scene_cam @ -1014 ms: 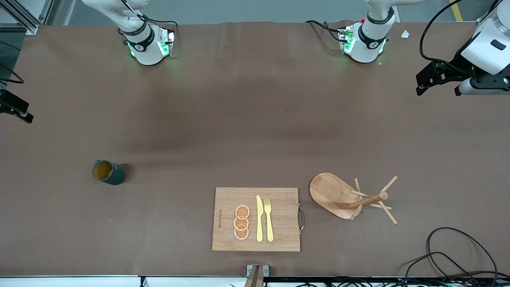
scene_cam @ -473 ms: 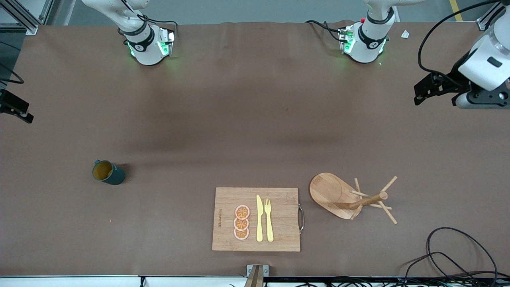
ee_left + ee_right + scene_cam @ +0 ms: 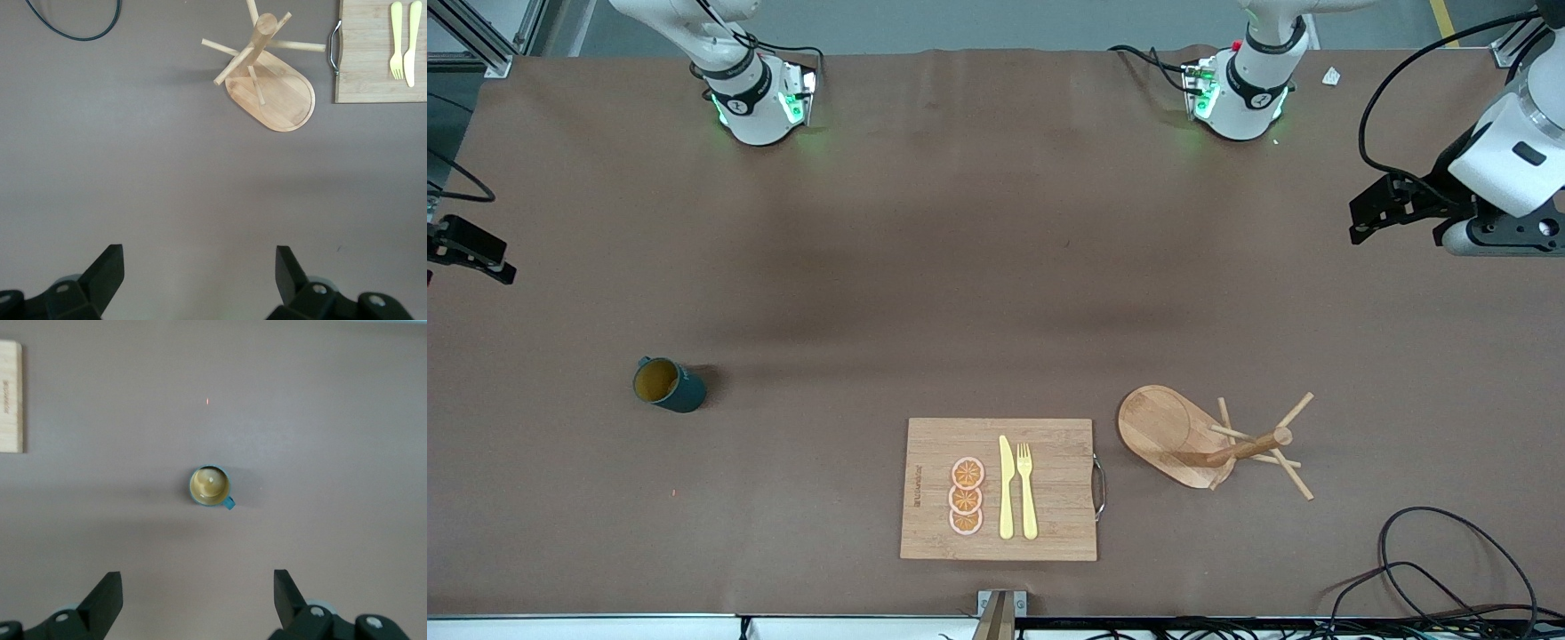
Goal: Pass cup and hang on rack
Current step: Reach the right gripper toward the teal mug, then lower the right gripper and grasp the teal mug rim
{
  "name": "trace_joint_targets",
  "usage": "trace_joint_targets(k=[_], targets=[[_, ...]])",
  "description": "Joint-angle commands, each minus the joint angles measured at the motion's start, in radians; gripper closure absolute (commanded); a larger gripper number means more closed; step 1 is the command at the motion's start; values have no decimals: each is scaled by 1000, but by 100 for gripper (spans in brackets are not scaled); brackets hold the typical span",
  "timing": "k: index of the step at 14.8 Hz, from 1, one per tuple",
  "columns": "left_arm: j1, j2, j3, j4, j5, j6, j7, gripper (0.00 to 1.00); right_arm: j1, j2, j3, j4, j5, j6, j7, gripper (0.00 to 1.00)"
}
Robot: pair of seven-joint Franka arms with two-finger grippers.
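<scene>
A: Where is the cup (image 3: 668, 384) sitting?
B: You are seeing it upright at the front view's lower left, toward the right arm's end, untouched.
A: And the rack (image 3: 1209, 437)?
B: Lower right, beside the board (image 3: 999, 489).
A: The grippers?
B: The right gripper (image 3: 197, 597) is hanging over the cup, the left gripper (image 3: 199, 272) near the rack, both spread apart, gripping nothing.
</scene>
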Motion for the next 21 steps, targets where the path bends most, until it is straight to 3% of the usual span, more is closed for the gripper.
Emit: trace_joint_targets(k=[1, 7, 10, 13, 14, 15, 17, 19, 21], targets=[[4, -9, -4, 14, 12, -14, 1, 0, 7, 220, 10, 11, -4, 29, 2, 0], [6, -6, 2, 14, 10, -14, 0, 0, 29, 358, 10, -59, 84, 277, 103, 0], [4, -6, 2, 9, 12, -14, 14, 0, 33, 368, 10, -227, 131, 485, 108, 0], [3, -1, 2, 11, 9, -15, 3, 0, 26, 395, 10, -314, 131, 633, 108, 2], [3, -1, 2, 9, 7, -15, 1, 0, 23, 412, 10, -314, 131, 642, 108, 14], [0, 0, 0, 8, 7, -15, 1, 0, 13, 421, 10, -312, 130, 641, 100, 44], [0, 0, -3, 6, 7, -15, 3, 0, 19, 423, 9, -309, 127, 633, 95, 77], [3, -3, -3, 9, 5, -15, 9, 0, 19, 423, 9, -306, 118, 632, 91, 96], [4, -6, -3, 8, 2, -17, 4, 0, 21, 423, 9, -302, 118, 632, 83, 100]])
